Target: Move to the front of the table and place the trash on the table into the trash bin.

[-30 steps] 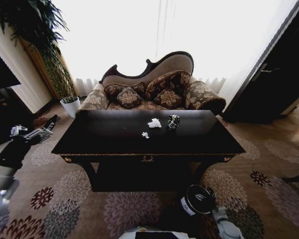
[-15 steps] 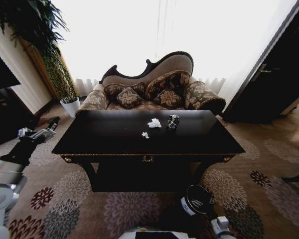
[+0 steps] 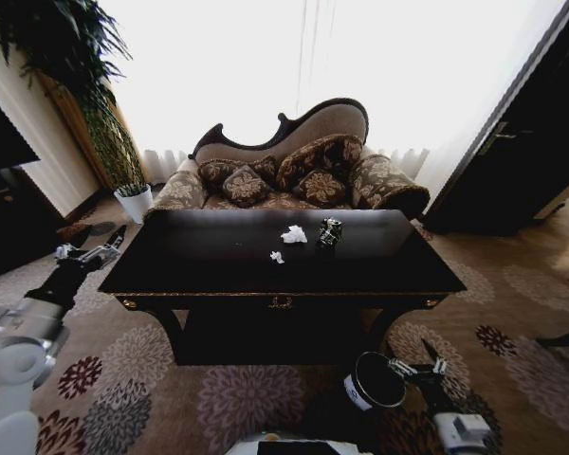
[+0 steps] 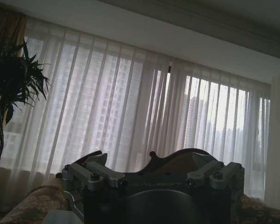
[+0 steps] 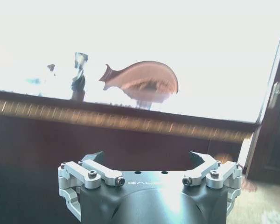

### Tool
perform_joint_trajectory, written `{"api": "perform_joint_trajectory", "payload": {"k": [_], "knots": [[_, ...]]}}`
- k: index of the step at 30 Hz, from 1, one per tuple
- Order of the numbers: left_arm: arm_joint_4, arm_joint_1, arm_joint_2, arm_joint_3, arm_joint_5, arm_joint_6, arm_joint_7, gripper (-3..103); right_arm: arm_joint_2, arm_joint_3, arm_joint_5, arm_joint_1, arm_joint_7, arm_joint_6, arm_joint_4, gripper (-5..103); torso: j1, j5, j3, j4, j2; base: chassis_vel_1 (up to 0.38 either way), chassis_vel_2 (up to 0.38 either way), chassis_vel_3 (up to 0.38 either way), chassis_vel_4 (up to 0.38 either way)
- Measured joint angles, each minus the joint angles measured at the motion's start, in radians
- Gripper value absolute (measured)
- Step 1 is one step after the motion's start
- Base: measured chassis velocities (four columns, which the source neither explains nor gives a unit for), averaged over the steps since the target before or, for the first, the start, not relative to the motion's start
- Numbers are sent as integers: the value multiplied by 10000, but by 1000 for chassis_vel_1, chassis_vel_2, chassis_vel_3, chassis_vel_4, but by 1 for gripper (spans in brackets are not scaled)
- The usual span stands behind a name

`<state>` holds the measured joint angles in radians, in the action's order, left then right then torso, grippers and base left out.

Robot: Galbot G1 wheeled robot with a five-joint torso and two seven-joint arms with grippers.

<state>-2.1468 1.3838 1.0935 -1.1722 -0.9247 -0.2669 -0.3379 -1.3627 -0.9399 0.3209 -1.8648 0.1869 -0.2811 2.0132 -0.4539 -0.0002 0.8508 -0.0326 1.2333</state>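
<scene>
The dark shiny tabletop [image 3: 218, 270] filled the middle of the head view, with a gold ornament [image 3: 281, 302] at its front edge. On it, just above the middle of the frame, lay the trash. A dark crushed can [image 3: 330, 231] stood there. A white crumpled paper [image 3: 294, 234] sat just to its left, close but apart. A smaller white scrap [image 3: 277, 257] lay a little lower and to the left. In the right wrist view the can [image 5: 78, 79] showed as a dark shape on top of the tabletop edge [image 5: 130, 122], in the upper left.

The trash bin [image 3: 375, 380] was on the flowered carpet [image 3: 152, 379] in the lower right of the head view, in front of the tabletop and far below it. It was black and round, with a white label on its side. The writing on the label was too small to read.

The right tool [image 3: 434, 365] was low in the lower right, just beside the bin. In its own wrist view its two fingers stood wide apart with nothing between them. The metal body under them had raised letters that seemed to say "GALBOT".

The left tool [image 3: 114, 243] was at the left edge of the frame, near the left end of the tabletop. It was released. Its wrist view showed the same raised letters on its body.

Behind the tabletop stood a patterned sofa [image 3: 294, 175] with cushions. A tall plant [image 3: 71, 66] in a white pot [image 3: 133, 202] stood at the upper left.
</scene>
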Motion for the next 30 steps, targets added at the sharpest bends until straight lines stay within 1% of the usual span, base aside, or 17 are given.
{"api": "perform_joint_trajectory", "payload": {"k": [2,3,5,6,9,10,13,14,16,17,18,19,21,22,26,27,30], "knots": [[-1,8,1,5,15,0,0,100,24,-76,154,1,-13,61,153,100,0,0,0,0,0,0,0,0,0],[-11,65,9,6,70,4,-3,100,89,-250,559,26,-29,179,464,100,0,1,0,0,0,0,0,0,0],[-49,241,12,-62,143,58,-38,100,211,-478,1052,119,-37,271,881,100,0,-2,0,-1,-1,0,0,0,0],[-49,241,12,-62,143,58,-38,100,211,-478,1052,119,-37,271,881,100,0,-2,0,-1,-1,0,0,0,0],[-120,702,-21,-355,216,175,-145,100,471,-792,1818,343,-233,572,1570,100,0,-1,0,2,-2,0,0,0,0],[-120,702,-21,-355,216,175,-145,100,471,-792,1818,343,-233,572,1570,100,0,-1,0,2,-2,0,0,0,0],[-399,1049,53,-477,217,199,-154,100,889,-972,2438,722,-528,1134,2015,100,0,1,0,0,-1,0,0,0,0],[-581,1177,164,-520,211,199,-148,100,1277,-939,2757,1000,-794,1431,2122,100,0,-1,0,-2,-1,0,0,0,0],[-634,1211,199,-533,209,199,-147,100,1376,-911,2813,1071,-856,1484,2133,100,0,-1,0,-2,-1,0,0,0,0],[-829,1365,343,-601,195,199,-143,100,2051,-662,3062,1434,-1204,1676,2091,100,0,1,0,1,-1,0,0,0,0],[-905,1423,388,-634,194,199,-146,100,2318,-564,3129,1566,-1289,1707,2023,100,0,1,0,2,-1,0,0,0,0],[-1072,1563,491,-743,193,198,-155,100,2881,-331,3274,1877,-1381,1752,1812,100,0,1,1,4,-1,0,0,0,0],[-1328,1800,631,-942,193,197,-172,100,3494,-46,3525,2353,-1429,1798,1498,100,-1,3,1,2,-2,0,0,0,0],[-1328,1800,631,-942,193,197,-172,100,3494,-46,3525,2353,-1429,1798,1498,100,-1,3,1,2,-2,0,0,0,0],[-1722,2329,942,-1350,203,206,-227,100,4365,522,4069,3304,-1533,1992,917,100,0,1,1,3,-1,0,0,0,0],[-1722,2329,942,-1350,203,206,-227,100,4365,522,4069,3304,-1533,1992,917,100,0,1,1,3,-1,0,0,0,0],[-1859,2466,1088,-1350,278,212,-241,100,4775,764,4275,3828,-1528,2104,492,100,0,2,1,5,-2,0,0,0,0]]}}
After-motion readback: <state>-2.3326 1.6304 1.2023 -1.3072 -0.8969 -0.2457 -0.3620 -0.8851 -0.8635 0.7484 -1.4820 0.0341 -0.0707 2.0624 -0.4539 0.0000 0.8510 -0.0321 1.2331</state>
